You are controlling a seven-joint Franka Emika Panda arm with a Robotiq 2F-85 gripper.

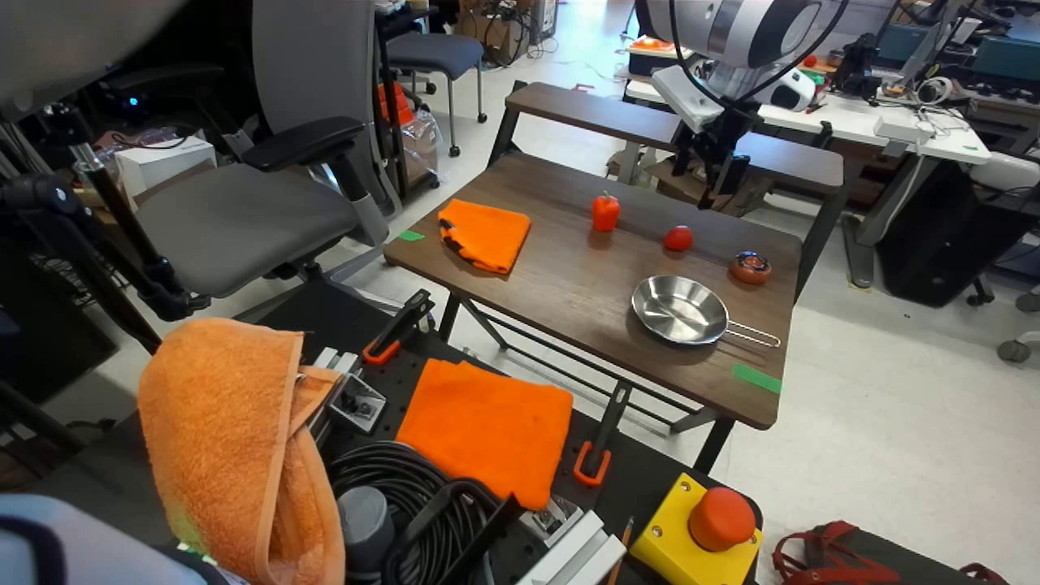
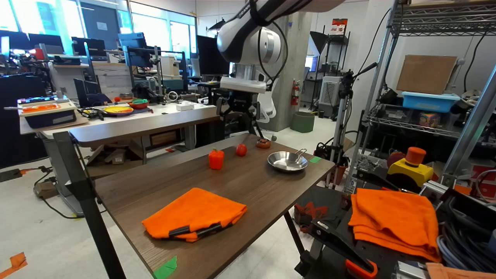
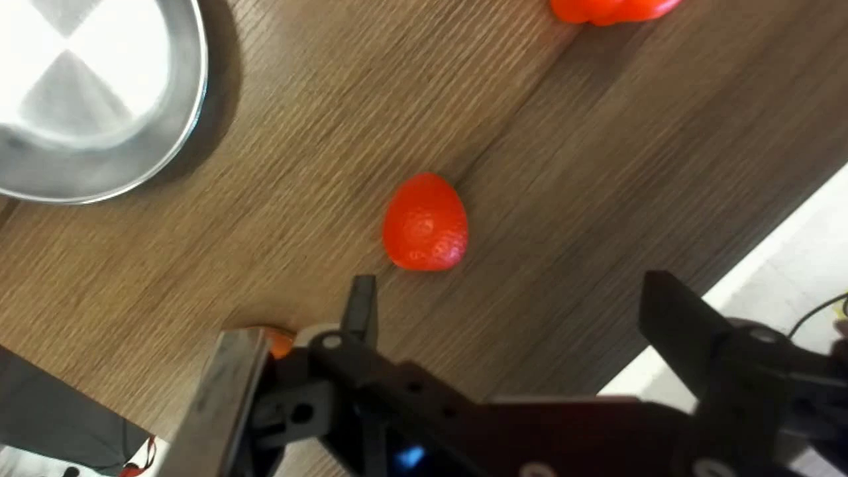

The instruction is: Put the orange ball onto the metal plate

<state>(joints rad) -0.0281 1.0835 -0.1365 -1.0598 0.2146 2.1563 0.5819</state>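
Ball (image 3: 426, 225) on desk (image 1: 569, 276), lower than tool (image 3: 513, 285).
Tool spread wide, holding nothing. In the wrist view, ball lies ahead and off-centre, toward the finger (image 3: 362, 308) nearer the plate (image 3: 93, 99); approach should correct this offset.

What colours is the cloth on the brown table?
Orange cloth with black strips, clearest in an exterior view.

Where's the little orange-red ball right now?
In both exterior views, the ball sits on the table, right of the pepper and left of the round brownish thing.
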